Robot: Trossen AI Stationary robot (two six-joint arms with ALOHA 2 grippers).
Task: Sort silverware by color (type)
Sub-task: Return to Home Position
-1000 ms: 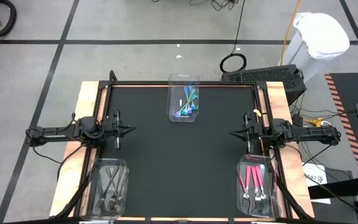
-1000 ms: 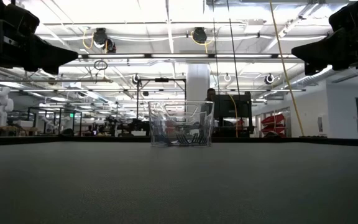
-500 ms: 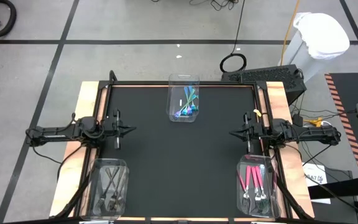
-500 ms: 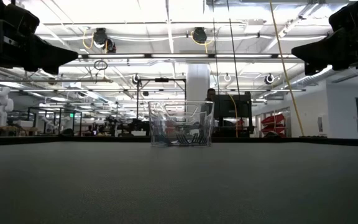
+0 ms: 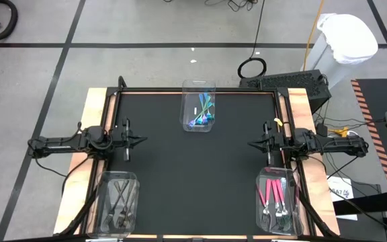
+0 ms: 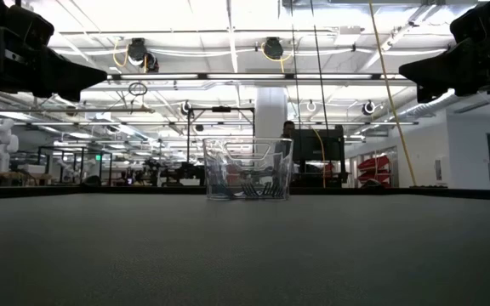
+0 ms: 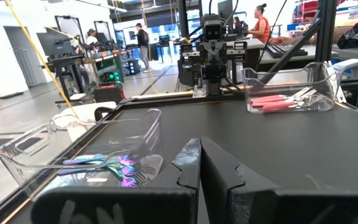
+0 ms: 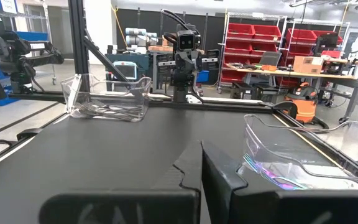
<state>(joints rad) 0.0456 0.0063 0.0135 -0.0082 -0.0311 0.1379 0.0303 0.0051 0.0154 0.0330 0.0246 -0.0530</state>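
- Left gripper [image 5: 140,140] hangs over the left edge of the table [image 5: 193,175], mid-frame from above. Its fingers [image 7: 188,171] are pressed together, nothing between them.
- Right gripper [image 5: 252,143] sits opposite at the right edge, fingers [image 8: 188,173] pressed together too, also empty.
- Black forks [image 5: 118,197] are piled in the lower-left bin [image 5: 99,202].
- Pink forks [image 5: 275,193] are in the lower-right bin [image 5: 259,202], just below the right gripper.
- Teal forks [image 5: 202,113] are in the top bin [image 5: 187,101], top centre, well apart from both grippers.

Grey floor [image 5: 146,27]; seemingly red storage shelves [image 8: 246,37].
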